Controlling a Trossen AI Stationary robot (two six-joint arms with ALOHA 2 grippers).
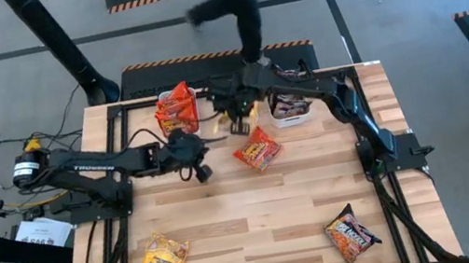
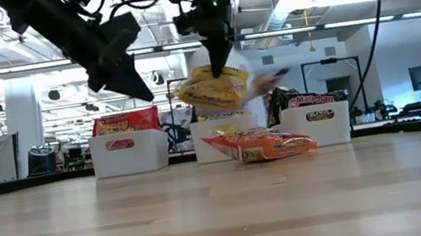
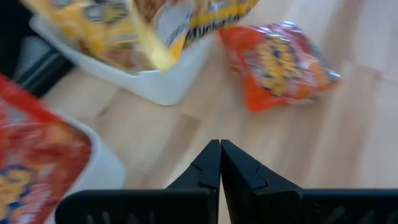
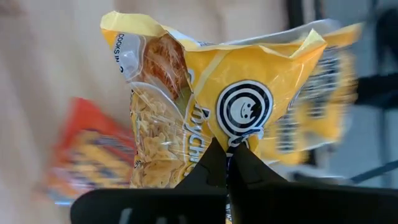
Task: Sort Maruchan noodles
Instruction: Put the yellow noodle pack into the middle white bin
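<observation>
My right gripper (image 4: 227, 163) is shut on a yellow noodle packet (image 4: 205, 99), held over the middle white tub (image 2: 224, 146) at the table's far edge; the packet (image 2: 212, 88) hangs above that tub. My left gripper (image 3: 220, 163) is shut and holds nothing, raised above the table (image 1: 200, 170) near the tubs. A red packet (image 1: 259, 152) lies flat on the table in front of the tubs, and shows as the red packet (image 3: 280, 59) in the left wrist view. The left tub (image 1: 176, 110) holds red packets, the right tub (image 1: 292, 108) dark ones. My right gripper pinches the yellow packet between its two fingers at the middle of the packet's face, coming from above and pointing down. The packet is lifted clear and hangs below the fingers (image 2: 217, 52), crumpled and tilted, above the middle tub.
A yellow packet (image 1: 165, 257) lies near the table's near left corner and a dark packet (image 1: 352, 234) near the near right corner. Bare wood lies between them and the tubs. A person (image 1: 233, 4) walks on the floor beyond the far edge.
</observation>
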